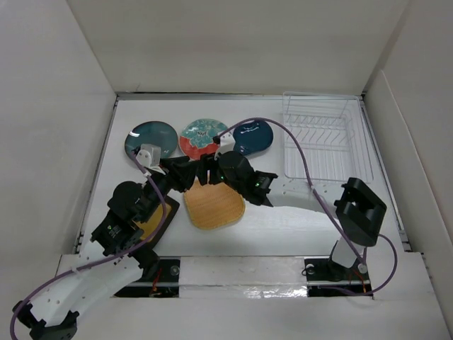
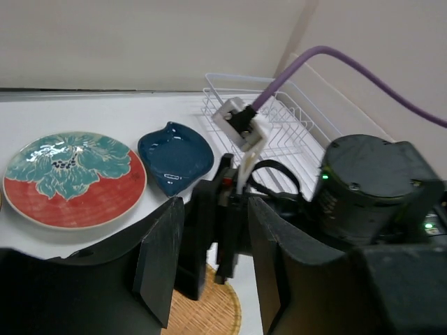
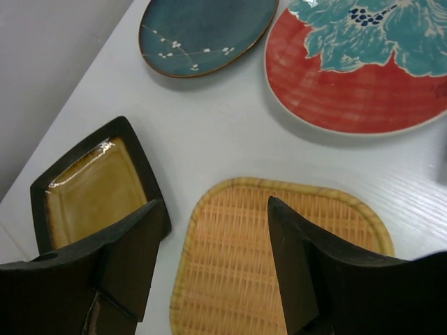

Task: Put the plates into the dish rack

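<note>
Five plates lie on the white table. The dark teal round plate (image 1: 151, 138), the red-rimmed floral plate (image 1: 202, 136) and the navy leaf plate (image 1: 253, 137) stand in a row at the back. The tan woven plate (image 1: 214, 206) lies in front, and the black-rimmed tan plate (image 1: 159, 221) lies partly under my left arm. The white wire dish rack (image 1: 322, 138) stands at the back right with no plate in it. My right gripper (image 3: 214, 209) is open, well above the woven plate's (image 3: 230, 265) back edge. My left gripper (image 2: 214, 209) is open and empty, facing the right gripper's fingers (image 2: 204, 237).
The two grippers meet close together near the table's middle (image 1: 195, 172). A purple cable (image 1: 297, 152) loops from the right wrist across the rack's front. White walls close in the table on three sides. The black-rimmed plate (image 3: 91, 185) lies just left of the woven plate.
</note>
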Controlling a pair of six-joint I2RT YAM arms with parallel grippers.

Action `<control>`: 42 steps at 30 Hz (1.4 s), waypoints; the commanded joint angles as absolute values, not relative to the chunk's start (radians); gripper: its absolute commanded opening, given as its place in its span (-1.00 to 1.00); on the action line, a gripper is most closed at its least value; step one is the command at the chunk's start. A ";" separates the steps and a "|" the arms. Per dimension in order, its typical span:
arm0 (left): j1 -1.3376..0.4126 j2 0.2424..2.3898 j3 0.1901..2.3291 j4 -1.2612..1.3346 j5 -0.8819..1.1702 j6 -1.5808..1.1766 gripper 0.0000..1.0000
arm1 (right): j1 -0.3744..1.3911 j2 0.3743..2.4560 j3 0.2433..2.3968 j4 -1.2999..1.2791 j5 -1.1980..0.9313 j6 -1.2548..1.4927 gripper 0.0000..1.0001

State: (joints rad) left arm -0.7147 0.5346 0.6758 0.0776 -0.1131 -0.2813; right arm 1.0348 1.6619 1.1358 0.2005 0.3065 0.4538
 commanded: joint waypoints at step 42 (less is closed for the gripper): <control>-0.721 0.486 0.687 0.127 -0.103 -0.253 -0.53 | 1.037 2.445 1.982 -0.084 -0.250 0.288 0.23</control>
State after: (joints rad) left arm -0.7147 0.4854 0.6758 0.0837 -0.1062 -0.2665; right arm 1.0489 2.4290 1.9198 -0.0341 -0.2550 0.3134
